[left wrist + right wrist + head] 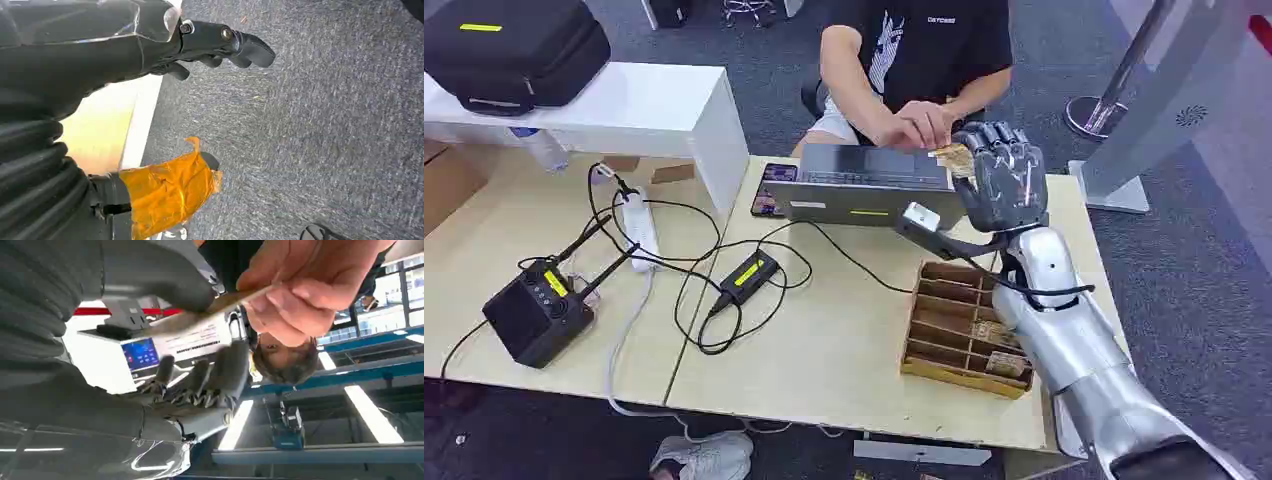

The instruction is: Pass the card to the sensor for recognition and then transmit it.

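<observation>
At its raised fingertips, the right hand (1002, 175) pinches the card (954, 158), a person's hand (916, 125) on it too; thin, stiff, slippery: grip edges.

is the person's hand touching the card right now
Touching. The right wrist view shows the person's hand pinching one end of the card.

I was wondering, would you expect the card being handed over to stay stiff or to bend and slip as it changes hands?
The card looks thin and flat, so probably light and slightly flexible, yet it shows no sag between the right hand and the person's hand. Held only by its edges, it could slip if either grip loosens early.
</observation>
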Controlling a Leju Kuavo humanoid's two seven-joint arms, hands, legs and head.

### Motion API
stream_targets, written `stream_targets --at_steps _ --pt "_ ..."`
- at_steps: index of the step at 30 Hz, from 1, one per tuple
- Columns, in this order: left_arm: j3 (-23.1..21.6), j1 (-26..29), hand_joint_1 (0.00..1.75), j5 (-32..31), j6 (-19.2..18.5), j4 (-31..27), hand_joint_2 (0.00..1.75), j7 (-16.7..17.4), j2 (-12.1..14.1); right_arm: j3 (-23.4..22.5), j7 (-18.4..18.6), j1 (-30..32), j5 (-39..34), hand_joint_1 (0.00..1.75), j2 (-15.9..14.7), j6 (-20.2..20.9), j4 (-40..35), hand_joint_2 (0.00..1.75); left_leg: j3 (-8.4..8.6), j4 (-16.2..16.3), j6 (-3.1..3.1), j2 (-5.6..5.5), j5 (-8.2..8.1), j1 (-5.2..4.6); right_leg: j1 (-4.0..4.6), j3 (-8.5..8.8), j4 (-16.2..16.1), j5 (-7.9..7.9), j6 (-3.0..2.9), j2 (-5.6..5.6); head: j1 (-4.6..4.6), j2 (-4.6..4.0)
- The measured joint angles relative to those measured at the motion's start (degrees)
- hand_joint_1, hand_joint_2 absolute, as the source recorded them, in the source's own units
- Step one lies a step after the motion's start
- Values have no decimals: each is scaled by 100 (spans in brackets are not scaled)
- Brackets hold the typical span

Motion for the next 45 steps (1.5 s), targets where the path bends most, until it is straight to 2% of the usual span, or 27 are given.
stream_targets --at_steps 3,4,6,15,21,25,30,33,35,38,41,45 --pt "-7 1 0 2 0 0 175 -7 0 -29 -83 146 -13 157 0 -134 -46 175 0 0 0 1 0 0 0 0 0 0 0 1 2 0" --pt "-7 2 0 2 0 0 175 -9 0 -42 -92 174 -13 171 0 -175 -72 175 0 0 0 2 0 0 0 1 0 0 0 1 2 0" --pt "-7 2 0 4 0 0 175 -9 2 -59 -145 208 -33 175 0 -179 -90 175 0 0 0 2 0 0 0 1 0 1 0 1 2 0" --pt "-7 9 0 92 13 0 175 -7 0 -158 -571 633 -427 175 31 -168 -527 175 0 0 0 0 0 0 0 0 -1 0 0 0 2 0" --pt "-4 21 0 278 81 0 175 20 -7 -254 -971 1453 -1218 175 2 -37 -1581 175 -2 0 0 -2 -3 1 0 -3 -3 -5 -1 -3 0 0" --pt "18 49 0 448 157 0 175 52 -17 -398 -1417 2272 -2068 175 -42 61 -2519 175 -7 -1 -2 -2 -6 0 0 -5 -4 -8 -1 -3 4 0" --pt "48 73 0 507 188 0 175 55 -31 -540 -1575 2841 -2237 175 -79 92 -3245 175 -7 -1 -2 1 -6 0 0 -9 -6 -8 -1 -1 2 0" --pt "96 78 0 614 243 0 175 70 -39 -669 -1883 3271 -2746 175 -81 96 -3695 175 -6 -1 -2 -8 -6 1 0 -14 -8 -9 -1 -10 2 0" --pt "159 88 0 695 271 0 175 72 -46 -800 -2122 3692 -3051 175 -81 96 -4108 175 -10 -1 -2 -10 -7 0 0 -6 -7 -9 -1 -13 2 0" --pt "223 86 0 780 317 0 175 83 -55 -1006 -2245 4212 -3154 175 -96 54 -4503 175 -10 -1 0 -6 -10 0 -1 -9 -8 -10 -1 -11 2 0" --pt "304 91 0 866 339 0 175 103 -59 -1391 -2190 4663 -3310 175 -133 37 -4717 175 -11 -1 6 -6 -17 -1 -1 -7 -11 -13 -3 -11 2 0" --pt "367 91 0 918 374 0 175 109 -61 -2224 -2039 4986 -3567 175 -146 43 -4728 175 -12 -1 8 -4 -18 -2 -1 -7 -11 -13 -2 -11 2 0"
